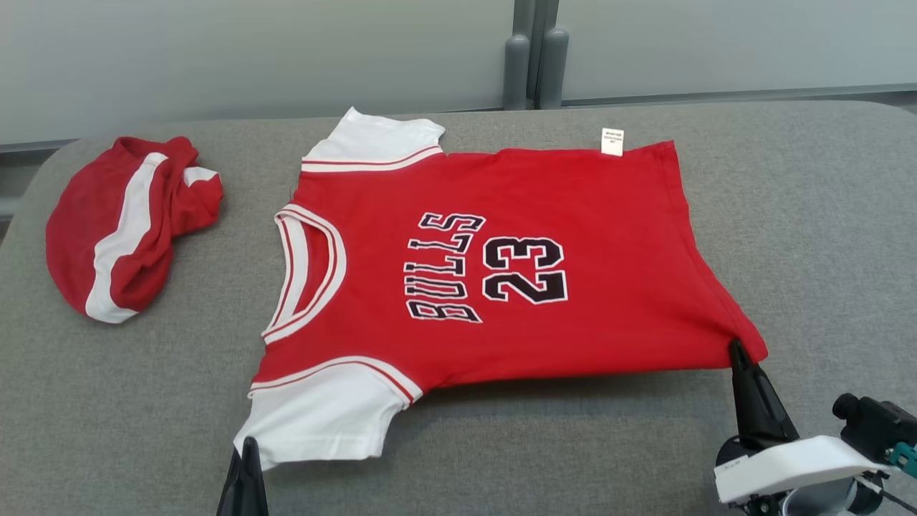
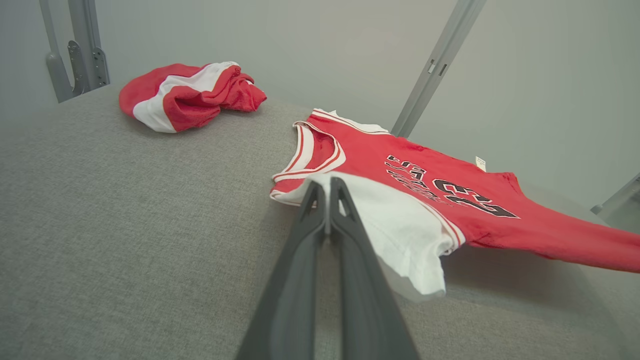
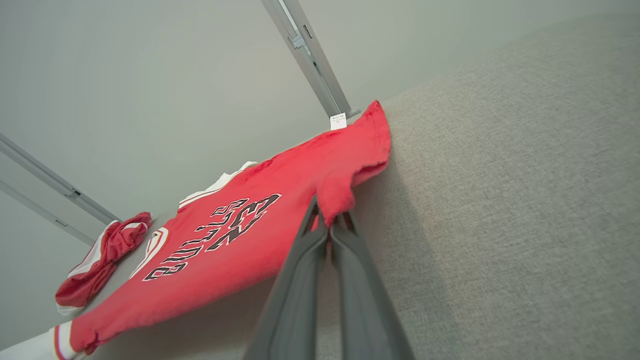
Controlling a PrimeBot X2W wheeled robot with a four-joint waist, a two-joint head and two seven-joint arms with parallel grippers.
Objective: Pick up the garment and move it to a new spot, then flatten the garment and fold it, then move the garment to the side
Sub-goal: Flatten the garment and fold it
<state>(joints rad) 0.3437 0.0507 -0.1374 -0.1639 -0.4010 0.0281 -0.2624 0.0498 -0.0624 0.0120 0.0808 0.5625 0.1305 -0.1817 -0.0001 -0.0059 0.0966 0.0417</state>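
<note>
The garment (image 1: 501,272) is a red jersey with white sleeves and "BULLS 23" printed on its front, spread out with its neck toward the left. My left gripper (image 1: 247,448) is shut on the near white sleeve (image 2: 395,220), pinching its edge. My right gripper (image 1: 736,351) is shut on the near bottom hem corner (image 3: 335,205). The near edge hangs lifted off the grey padded table (image 1: 573,444), casting a shadow below it, while the far edge rests on the surface. A small white tag (image 1: 612,141) sticks out at the far hem.
A crumpled red and white piece of clothing (image 1: 125,222) lies at the table's far left. Grey wall panels with upright posts (image 1: 534,57) stand behind the table. Open grey surface stretches to the right of the jersey and along the near edge.
</note>
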